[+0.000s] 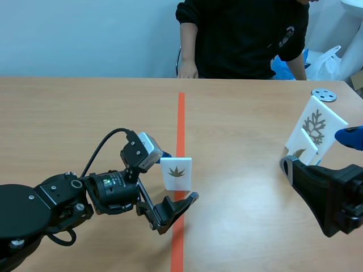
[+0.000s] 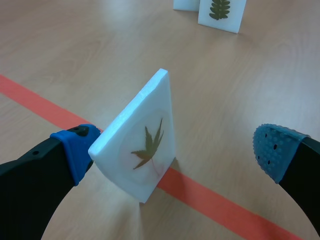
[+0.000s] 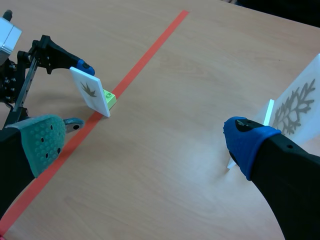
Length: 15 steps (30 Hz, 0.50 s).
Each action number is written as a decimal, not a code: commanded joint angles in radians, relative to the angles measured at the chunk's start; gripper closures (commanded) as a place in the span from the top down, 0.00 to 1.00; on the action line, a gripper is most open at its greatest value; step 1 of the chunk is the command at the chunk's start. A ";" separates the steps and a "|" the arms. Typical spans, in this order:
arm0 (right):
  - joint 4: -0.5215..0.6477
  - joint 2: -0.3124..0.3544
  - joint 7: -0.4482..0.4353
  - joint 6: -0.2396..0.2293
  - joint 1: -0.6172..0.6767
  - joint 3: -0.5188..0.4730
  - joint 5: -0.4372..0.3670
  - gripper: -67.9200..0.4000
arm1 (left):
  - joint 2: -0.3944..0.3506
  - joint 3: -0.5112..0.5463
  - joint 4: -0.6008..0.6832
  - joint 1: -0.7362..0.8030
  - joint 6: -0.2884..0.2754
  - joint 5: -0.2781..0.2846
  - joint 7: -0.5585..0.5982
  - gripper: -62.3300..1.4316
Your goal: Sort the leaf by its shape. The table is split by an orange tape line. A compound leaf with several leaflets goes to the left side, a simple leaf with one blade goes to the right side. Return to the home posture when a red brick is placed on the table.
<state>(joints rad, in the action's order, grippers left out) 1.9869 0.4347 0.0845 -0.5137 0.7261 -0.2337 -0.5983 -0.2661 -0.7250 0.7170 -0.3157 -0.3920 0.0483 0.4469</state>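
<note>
A white tile (image 1: pixel 176 173) bearing a brown leaf with several pointed fingers stands upright on the orange tape line (image 1: pixel 181 119), propped on a small green block (image 3: pixel 110 99). My left gripper (image 1: pixel 176 178) is open around it. One blue pad (image 2: pixel 76 149) touches the tile's (image 2: pixel 142 145) edge, while the other pad (image 2: pixel 274 149) stays well clear. My right gripper (image 3: pixel 145 142) is open over the right half of the table, with nothing between its fingers. It sits just beside the tiles standing there.
On the right side stand a large tile with a lobed branching leaf (image 1: pixel 315 124) and a smaller tile (image 1: pixel 300 149) in front of it. A metal disc (image 1: pixel 324 94) lies behind them. A person (image 1: pixel 244 34) sits across the table, one hand (image 1: pixel 186 70) at its far edge.
</note>
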 commanded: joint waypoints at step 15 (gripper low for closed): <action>0.003 0.002 -0.024 0.000 -0.011 -0.003 -0.008 1.00 | 0.033 -0.027 -0.026 -0.020 0.095 0.016 0.017 0.85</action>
<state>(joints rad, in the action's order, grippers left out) 1.9869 0.4347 0.0795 -0.5137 0.7261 -0.2337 -0.5983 -0.2386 -0.7597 0.6739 -0.3164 -0.2970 0.0505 0.4461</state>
